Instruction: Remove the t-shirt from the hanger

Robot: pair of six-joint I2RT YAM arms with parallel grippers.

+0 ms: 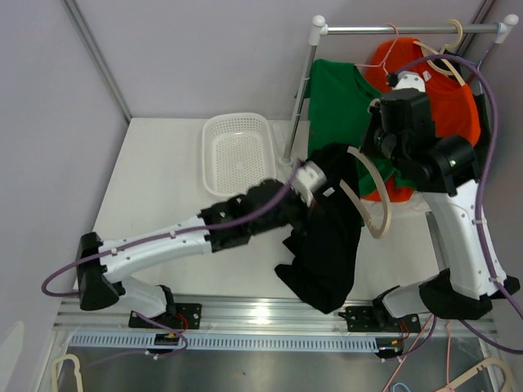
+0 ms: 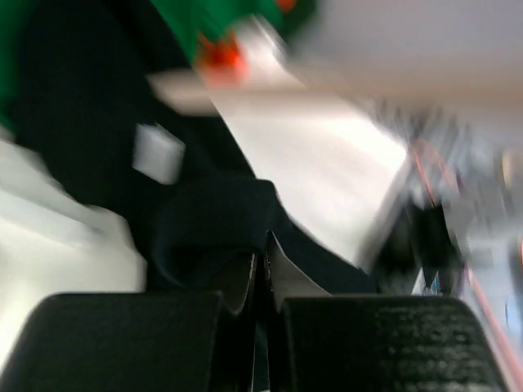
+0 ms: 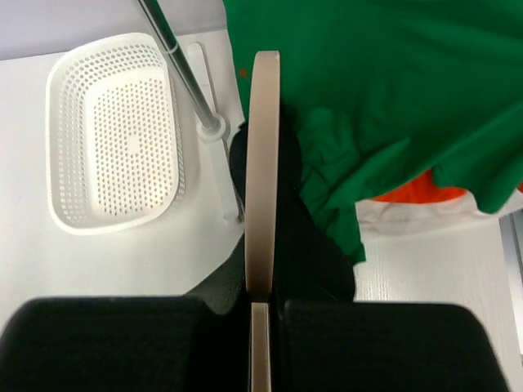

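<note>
The black t-shirt [image 1: 331, 245] is plain and the hanger [image 3: 263, 163] is pale beige. The green t-shirt [image 3: 384, 73] is solid. The orange t-shirt [image 3: 421, 189] has a white hem. The basket [image 3: 114, 139] is white and patterned with small holes. The tabletop [image 1: 163, 171] is white.

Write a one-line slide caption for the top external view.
Left gripper clamps the black t-shirt while the right gripper holds the beige hanger beside the clothes rack.

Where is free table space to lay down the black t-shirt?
Bare table lies left of the white basket, beyond the left arm; the basket itself is empty too. The right side is crowded: green shirt, hanger and right arm under the rack.
</note>
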